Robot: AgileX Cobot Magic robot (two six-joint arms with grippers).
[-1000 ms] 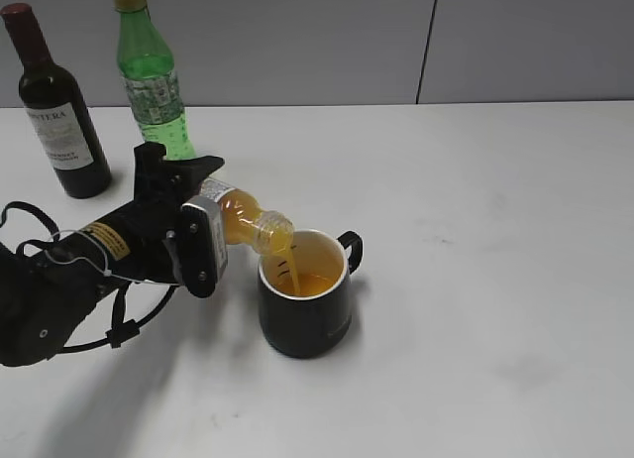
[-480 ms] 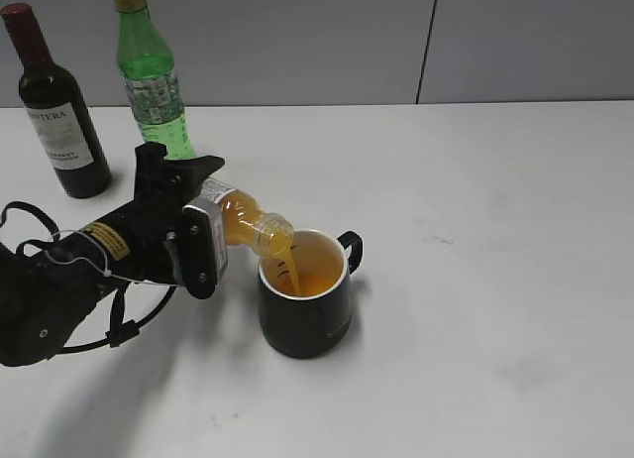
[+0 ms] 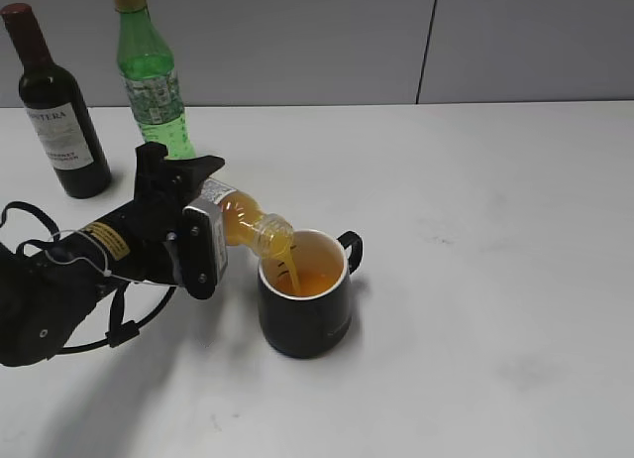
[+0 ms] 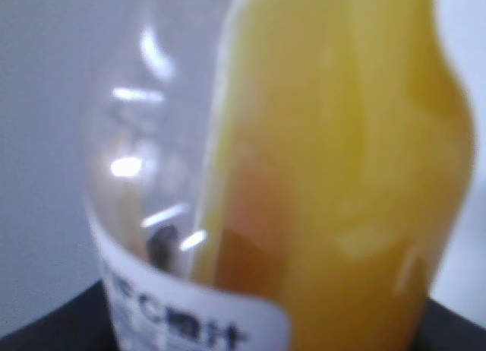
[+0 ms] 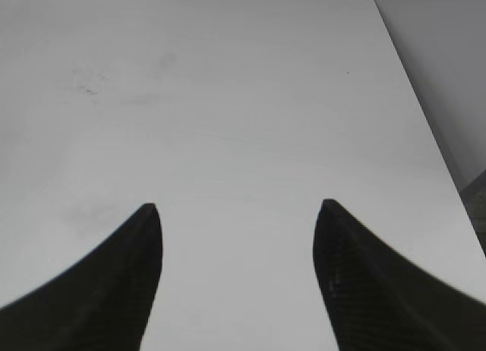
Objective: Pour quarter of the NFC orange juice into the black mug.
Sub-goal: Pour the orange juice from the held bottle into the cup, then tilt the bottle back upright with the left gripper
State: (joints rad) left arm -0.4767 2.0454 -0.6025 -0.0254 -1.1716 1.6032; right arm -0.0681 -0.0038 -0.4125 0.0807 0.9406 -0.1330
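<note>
My left gripper (image 3: 198, 215) is shut on the NFC orange juice bottle (image 3: 246, 220), tipped with its open neck over the rim of the black mug (image 3: 304, 294). A thin stream of juice runs from the neck into the mug, which holds orange liquid. The mug stands upright with its handle to the right. The left wrist view is filled by the bottle (image 4: 334, 176), orange juice on the right side and a clear empty part on the left, white label at the bottom. My right gripper (image 5: 237, 210) is open and empty over bare white table, out of the exterior view.
A dark wine bottle (image 3: 54, 106) and a taller green bottle (image 3: 151, 76) stand at the back left, behind my left arm. The white table (image 3: 475, 240) stretches to the right of the mug. A grey wall runs along the back.
The bottle stays tipped over the mug and juice keeps streaming in. The arms have not visibly moved.
</note>
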